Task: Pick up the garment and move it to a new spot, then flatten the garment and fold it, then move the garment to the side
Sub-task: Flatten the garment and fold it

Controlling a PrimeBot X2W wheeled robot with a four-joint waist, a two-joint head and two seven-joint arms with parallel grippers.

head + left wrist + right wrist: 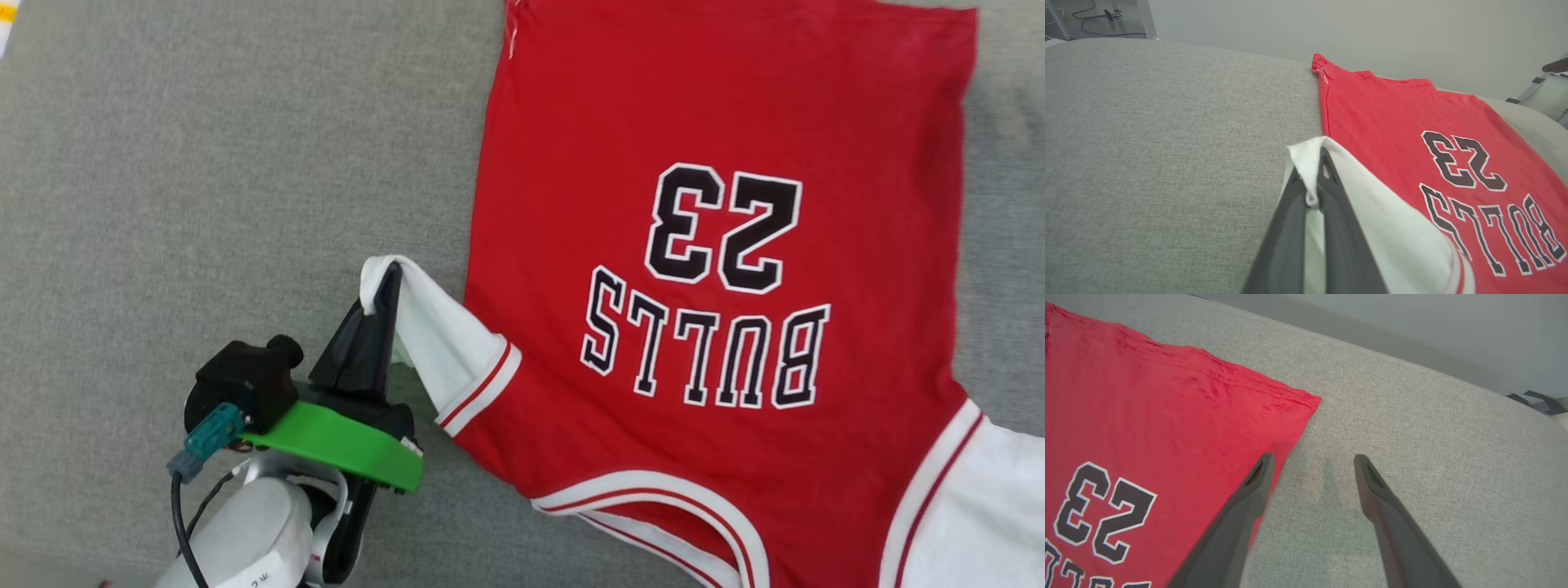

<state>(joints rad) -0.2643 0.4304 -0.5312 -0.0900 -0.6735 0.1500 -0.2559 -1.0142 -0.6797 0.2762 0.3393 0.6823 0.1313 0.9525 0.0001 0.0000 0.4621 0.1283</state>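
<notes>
The garment (718, 163) lies spread flat, print up, across the centre and right of the head frame on the grey fabric surface (204, 163), hem toward the top, collar at the bottom edge. Its white sleeve (445, 343), lower left of centre, is raised off the surface. On the cuff edge the left pincer (392, 278) is clamped tight. In the right wrist frame the right pincer (1313, 457) is spread wide and holds nothing, over bare surface just beside the red side edge.

Judgement: light, limp cloth that will drape and drag. Best taken at cuffs or hem corners, pinching both layers.
</notes>
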